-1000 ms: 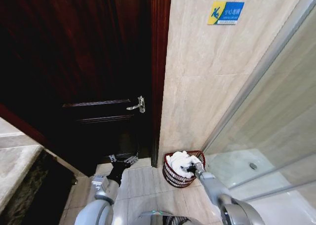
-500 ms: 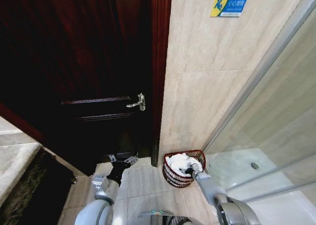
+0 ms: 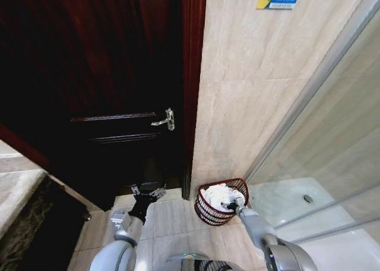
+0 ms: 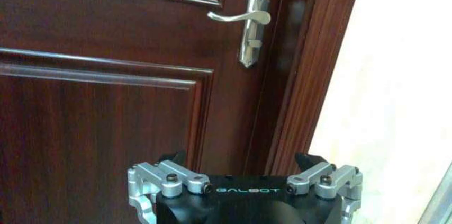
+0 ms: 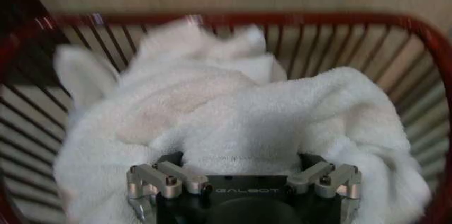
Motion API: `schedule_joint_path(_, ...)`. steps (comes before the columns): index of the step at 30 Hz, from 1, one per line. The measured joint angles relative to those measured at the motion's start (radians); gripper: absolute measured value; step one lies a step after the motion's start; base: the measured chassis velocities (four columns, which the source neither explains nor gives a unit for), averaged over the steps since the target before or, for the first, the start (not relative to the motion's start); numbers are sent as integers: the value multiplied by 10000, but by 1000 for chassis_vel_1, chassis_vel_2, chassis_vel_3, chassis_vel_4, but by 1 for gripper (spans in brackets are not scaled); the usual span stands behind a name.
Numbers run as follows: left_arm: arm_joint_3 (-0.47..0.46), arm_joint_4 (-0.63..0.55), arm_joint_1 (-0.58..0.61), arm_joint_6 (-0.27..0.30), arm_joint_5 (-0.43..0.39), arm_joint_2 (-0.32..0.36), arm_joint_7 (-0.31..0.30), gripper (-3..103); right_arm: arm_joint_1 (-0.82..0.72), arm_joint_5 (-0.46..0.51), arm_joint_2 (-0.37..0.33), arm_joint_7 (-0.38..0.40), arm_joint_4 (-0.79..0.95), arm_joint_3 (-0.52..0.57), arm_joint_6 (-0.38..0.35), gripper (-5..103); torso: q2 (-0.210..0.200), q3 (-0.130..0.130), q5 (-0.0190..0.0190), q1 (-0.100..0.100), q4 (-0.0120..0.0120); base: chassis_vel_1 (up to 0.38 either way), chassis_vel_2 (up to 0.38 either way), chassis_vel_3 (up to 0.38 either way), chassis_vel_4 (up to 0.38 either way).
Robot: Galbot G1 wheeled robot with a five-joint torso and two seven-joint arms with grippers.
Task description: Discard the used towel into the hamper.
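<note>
My right hand (image 5: 240,168) sits buried in one crumpled white terry towel (image 5: 233,113) inside one reddish-brown wire hamper (image 3: 205,210); its grip is open. My left hand (image 3: 148,191) idles by the door.

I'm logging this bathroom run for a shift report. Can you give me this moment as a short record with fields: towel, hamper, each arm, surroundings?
towel: white towel lies bunched inside the hamper
hamper: reddish-brown wire hamper on the tiled floor against the wall
right gripper: right gripper at the hamper's rim, over the towel
left gripper: left gripper held low, facing the dark wooden door
door handle: silver door handle above the left gripper
</note>
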Motion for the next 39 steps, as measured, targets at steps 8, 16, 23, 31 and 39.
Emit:
schedule_joint_path(8,0,0,0,0,0,0,0,100,-1992,1926,-1054,-457,3899,-1570,-307,100,3,-6,-5,1,0,0,0,0,0)
schedule_joint_path(16,-1,0,0,0,0,0,0,100,-3557,2454,-2163,-626,6512,-1986,-461,100,44,16,-3,17,-2,0,0,0,0)
schedule_joint_path(23,0,0,0,0,0,1,0,100,-3515,2463,-2462,-696,6984,-1882,75,100,78,36,-4,33,-3,0,0,0,0)
schedule_joint_path(31,-1,0,0,0,0,5,1,100,-703,1560,-1024,-1288,2696,-1657,550,100,101,51,-2,47,4,0,0,0,0)
schedule_joint_path(39,0,0,0,0,0,2,0,100,-531,1037,-414,-1146,1751,-1523,-29,100,121,59,-4,53,-1,0,0,0,0)
